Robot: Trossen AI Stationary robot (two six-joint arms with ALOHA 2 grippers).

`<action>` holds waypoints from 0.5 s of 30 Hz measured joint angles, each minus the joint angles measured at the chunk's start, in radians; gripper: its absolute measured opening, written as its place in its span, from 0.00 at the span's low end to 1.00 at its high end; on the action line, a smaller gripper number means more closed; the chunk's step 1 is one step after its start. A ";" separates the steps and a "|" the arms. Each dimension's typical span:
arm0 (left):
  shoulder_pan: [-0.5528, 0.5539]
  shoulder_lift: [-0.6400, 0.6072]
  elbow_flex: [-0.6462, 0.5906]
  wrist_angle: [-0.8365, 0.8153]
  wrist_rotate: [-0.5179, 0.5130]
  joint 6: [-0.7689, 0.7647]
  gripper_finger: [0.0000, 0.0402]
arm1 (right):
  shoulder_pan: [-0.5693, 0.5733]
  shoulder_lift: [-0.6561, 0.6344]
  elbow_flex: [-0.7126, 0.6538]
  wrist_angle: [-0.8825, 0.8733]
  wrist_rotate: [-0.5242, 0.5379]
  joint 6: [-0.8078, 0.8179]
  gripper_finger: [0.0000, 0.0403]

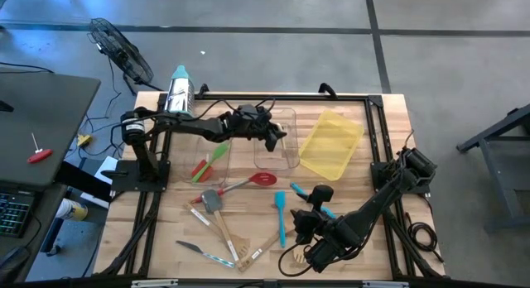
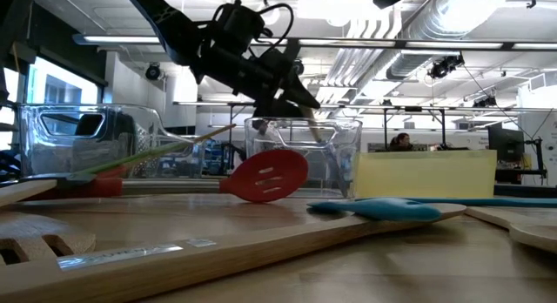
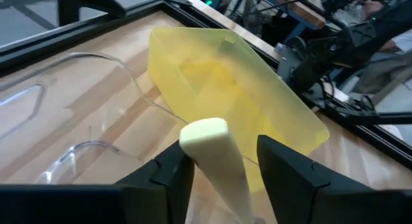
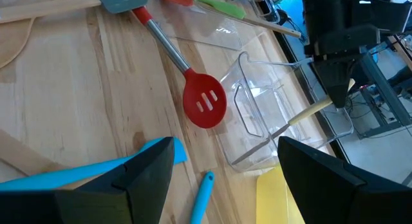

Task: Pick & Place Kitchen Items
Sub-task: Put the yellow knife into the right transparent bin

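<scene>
A cream-handled utensil [image 3: 215, 161] stands between the left gripper's [image 3: 222, 176] part-open fingers, over the clear bin [image 1: 277, 139]; its lower end is cut off, so whether they grip it is unclear. The yellow bin [image 3: 225, 76] lies just beyond. The right gripper [image 4: 225, 166] hovers part open and empty near the red slotted spoon [image 4: 205, 103].

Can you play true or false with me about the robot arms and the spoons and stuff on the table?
1. The left gripper has a cream handle between its fingers. True.
2. The left gripper hangs over the yellow bin. False: it hangs over the clear bin beside the yellow one.
3. The red slotted spoon lies inside the clear bin. False: it lies on the table, just outside that bin.
4. The right gripper is open and holds nothing. True.
5. A teal spatula lies on the table near the right gripper. True.
</scene>
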 joint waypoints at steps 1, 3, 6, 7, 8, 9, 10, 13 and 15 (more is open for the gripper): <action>0.000 0.000 0.000 -0.002 -0.002 -0.001 0.42 | 0.000 0.000 0.000 0.000 0.000 0.000 0.67; 0.000 0.000 0.000 -0.002 -0.006 -0.001 0.42 | 0.000 0.000 0.000 0.000 0.000 0.000 0.67; 0.000 0.000 0.000 -0.001 -0.012 -0.001 0.42 | 0.000 0.000 0.000 -0.001 0.000 0.000 0.67; 0.000 0.000 0.000 -0.001 -0.017 -0.001 0.42 | 0.000 0.000 0.000 -0.001 0.000 0.000 0.67; 0.000 0.000 0.000 -0.001 -0.024 -0.001 0.42 | 0.000 0.000 0.000 -0.002 0.000 0.000 0.67; 0.000 0.000 0.000 -0.001 -0.030 -0.001 0.42 | 0.000 0.000 0.000 -0.002 0.000 0.000 0.67; 0.000 0.000 0.000 0.000 -0.038 -0.001 0.42 | 0.000 0.000 0.000 -0.002 0.000 0.000 0.67; 0.000 0.000 0.000 0.001 -0.062 0.005 0.43 | 0.000 0.000 0.000 -0.002 0.000 0.000 0.67; 0.000 0.000 0.000 0.001 -0.071 0.040 0.43 | 0.000 0.000 0.000 -0.003 0.000 0.000 0.67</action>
